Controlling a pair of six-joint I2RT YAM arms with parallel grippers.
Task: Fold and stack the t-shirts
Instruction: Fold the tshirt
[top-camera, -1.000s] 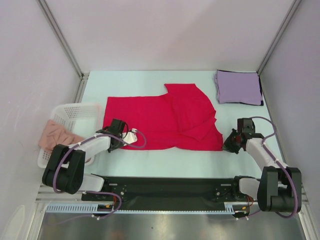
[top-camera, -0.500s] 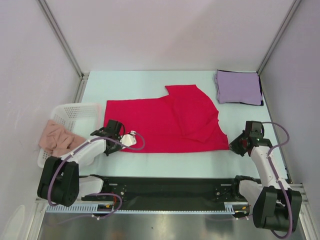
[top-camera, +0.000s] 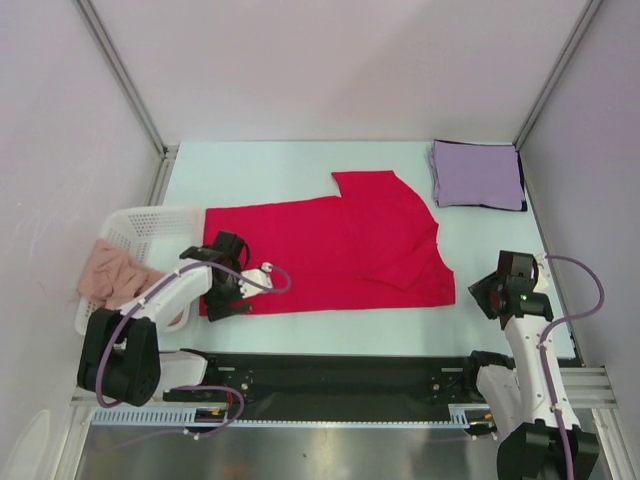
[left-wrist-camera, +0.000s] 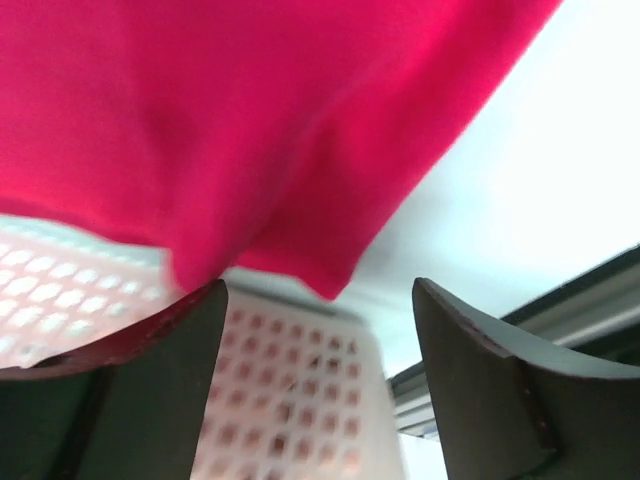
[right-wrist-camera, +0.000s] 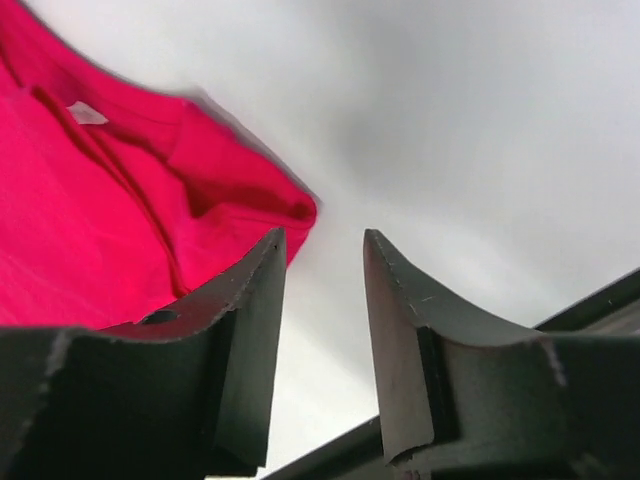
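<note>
The red t-shirt (top-camera: 330, 250) lies spread across the middle of the table, with one sleeve pointing to the far side. The lavender t-shirt (top-camera: 478, 175) rests folded square at the far right. My left gripper (top-camera: 225, 303) stands open at the red shirt's near left corner, and that corner (left-wrist-camera: 330, 280) hangs loose just above the jaw gap (left-wrist-camera: 318, 292). My right gripper (top-camera: 481, 296) is open just right of the shirt's near right corner, with only bare table between its fingers (right-wrist-camera: 322, 238). The red cloth (right-wrist-camera: 90, 220) with its white neck label (right-wrist-camera: 88, 113) lies to the left of it.
A white mesh basket (top-camera: 140, 232) holding a pinkish cloth (top-camera: 115, 275) stands at the left table edge, close to my left arm; its mesh (left-wrist-camera: 290, 400) fills the left wrist view below the shirt. A black rail (top-camera: 330, 375) runs along the near edge.
Both grippers have opened and let go of the red shirt's near corners. The shirt's right part is still folded over. The right arm has drawn back toward the near right.
</note>
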